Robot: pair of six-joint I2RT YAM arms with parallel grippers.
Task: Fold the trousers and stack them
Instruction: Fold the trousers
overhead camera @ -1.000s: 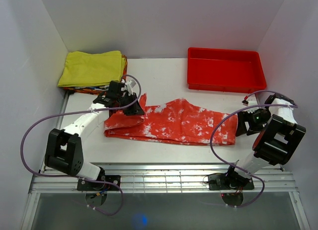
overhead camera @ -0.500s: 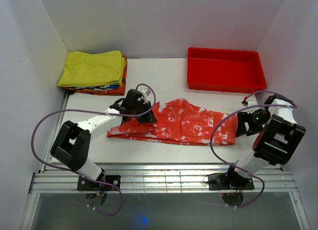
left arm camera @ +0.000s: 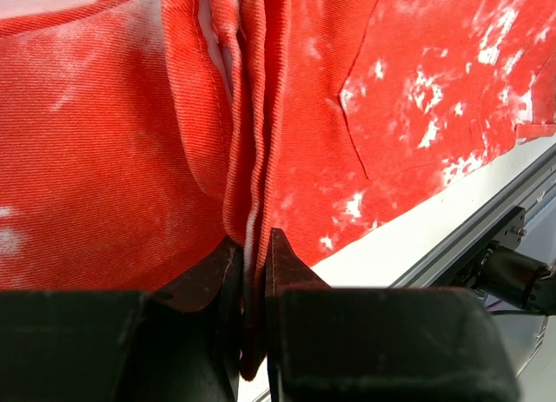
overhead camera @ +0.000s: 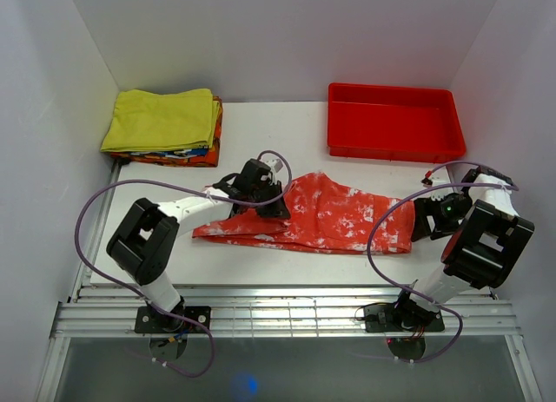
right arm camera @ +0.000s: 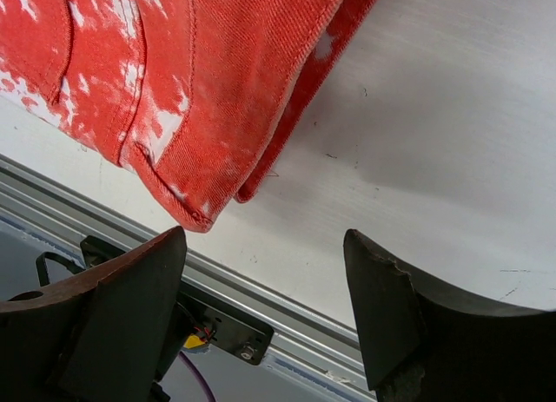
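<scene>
The red-orange trousers with white blotches lie across the middle of the table. My left gripper is shut on a bunched fold of their left end and holds it over the cloth. In the left wrist view the fold runs down between the closed jaws of that gripper. My right gripper is open and empty at the trousers' right end. In the right wrist view its fingers stand wide apart, with the hem corner just beyond them.
A rigid red tray stands at the back right. A folded yellow garment tops a stack of clothes at the back left. The table's metal front rail runs along the near edge. White walls enclose three sides.
My left gripper has carried the trousers' left end to the right, over the rest of the cloth, so the spread-out part is shorter. The right arm has not moved.
</scene>
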